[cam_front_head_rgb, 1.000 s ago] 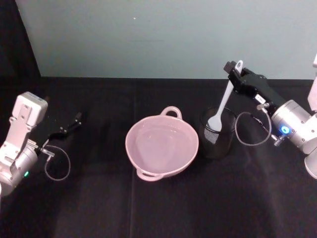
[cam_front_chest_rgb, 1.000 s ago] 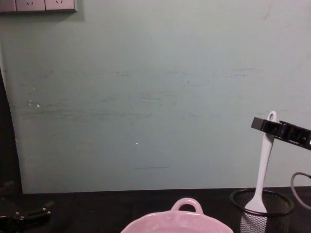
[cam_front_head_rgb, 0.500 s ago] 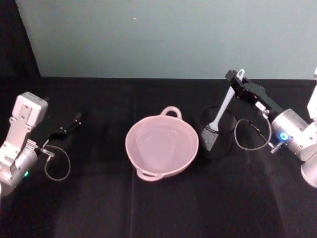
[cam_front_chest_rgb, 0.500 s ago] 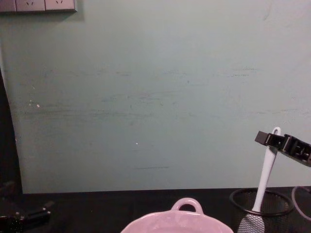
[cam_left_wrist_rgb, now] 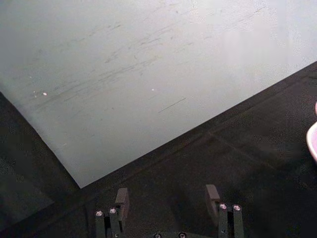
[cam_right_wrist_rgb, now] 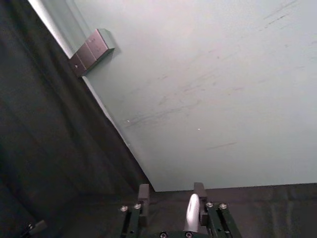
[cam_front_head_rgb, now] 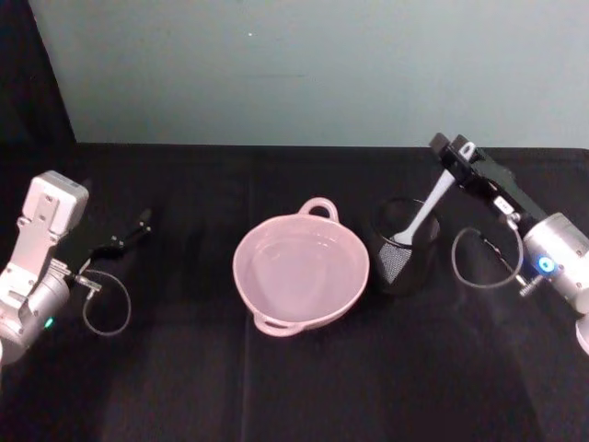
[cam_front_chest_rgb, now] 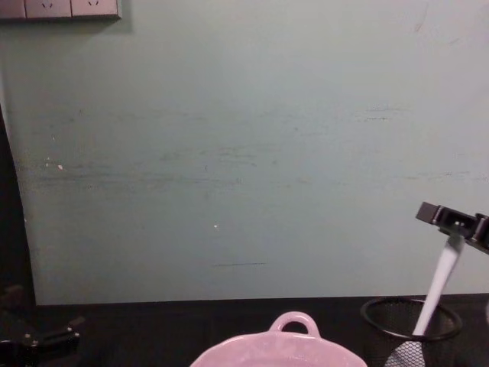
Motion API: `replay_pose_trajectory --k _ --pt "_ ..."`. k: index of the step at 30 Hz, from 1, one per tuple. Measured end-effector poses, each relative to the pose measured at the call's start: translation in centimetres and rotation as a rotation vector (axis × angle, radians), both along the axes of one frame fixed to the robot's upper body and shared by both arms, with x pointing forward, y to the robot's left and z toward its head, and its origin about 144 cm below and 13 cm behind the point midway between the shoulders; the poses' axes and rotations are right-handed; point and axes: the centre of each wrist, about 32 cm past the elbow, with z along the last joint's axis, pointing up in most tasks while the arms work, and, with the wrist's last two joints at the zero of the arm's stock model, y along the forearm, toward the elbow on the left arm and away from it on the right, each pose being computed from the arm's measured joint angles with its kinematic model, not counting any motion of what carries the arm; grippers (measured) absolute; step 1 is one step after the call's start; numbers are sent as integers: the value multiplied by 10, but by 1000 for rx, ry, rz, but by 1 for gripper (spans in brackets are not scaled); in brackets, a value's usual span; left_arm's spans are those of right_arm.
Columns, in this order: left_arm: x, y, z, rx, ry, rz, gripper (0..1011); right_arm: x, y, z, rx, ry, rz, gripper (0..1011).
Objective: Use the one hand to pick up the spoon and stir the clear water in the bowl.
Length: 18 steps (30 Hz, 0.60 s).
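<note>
Spoon leans tilted in the black wire-mesh cup just right of the pale pink bowl, its blade low inside the cup and its handle rising up and to the right into the right gripper, whose fingers are opening around the handle's top end. Clear water lies in the bowl near the middle of the black table. Far to the left, the left gripper rests low with its fingers apart, holding nothing.
</note>
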Motion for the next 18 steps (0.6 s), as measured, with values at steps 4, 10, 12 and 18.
replay_pose_trajectory --k 4,10,12,18 --pt "0 0 0 0 0 0 1011 -11 -5 0 1 -1 -11 654" --pt "0 0 0 0 0 0 1011 -30 -8 -2 -13 -1 -23 846" --pt "0 0 0 0 0 0 1011 -35 -8 -2 -13 1 -24 881" --pt "0 0 0 0 0 0 1011 -48 -10 -7 -9 18 -34 1002"
